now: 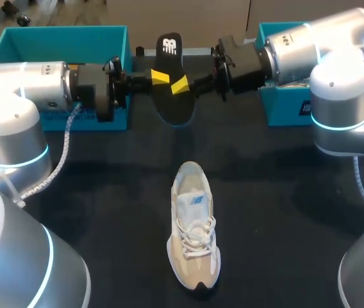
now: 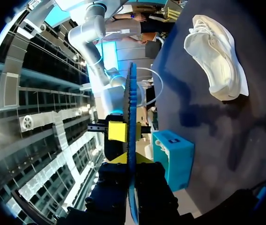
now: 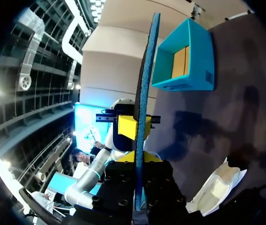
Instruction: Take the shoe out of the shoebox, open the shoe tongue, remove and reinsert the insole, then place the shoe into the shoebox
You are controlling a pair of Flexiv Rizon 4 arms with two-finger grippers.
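Item: flat black foam insole (image 1: 175,106), blue along its edge, held in the air above the far middle of the black table (image 1: 284,192). The left gripper (image 1: 159,77) comes in level from the table's left side and is clamped on one long edge of the insole. The right gripper (image 1: 180,85) comes from the right side and pinches the opposite edge, its yellow tip just beside the other's. In each wrist view the insole (image 2: 132,93) runs edge-on between that arm's fingers. The under face is hidden from above, so a full two-sided clamp by both looks likely but is not certain.

Item: white and beige lace-up sneaker (image 1: 193,237), upright on its sole at the near middle of the table, toe toward the near edge, mouth facing up, well apart from the insole.

Item: open teal cardboard shoebox (image 1: 66,31) at the far left corner. A second teal box (image 1: 284,115) sits at the far right corner.

Step judged in hand: a two-gripper hold on the insole before it goes back in. To do it well, one clamp should stay firm until the other has let go. The insole's toe end should then be turned toward the sneaker's toe and slid in low under the tongue, without buckling the foam.
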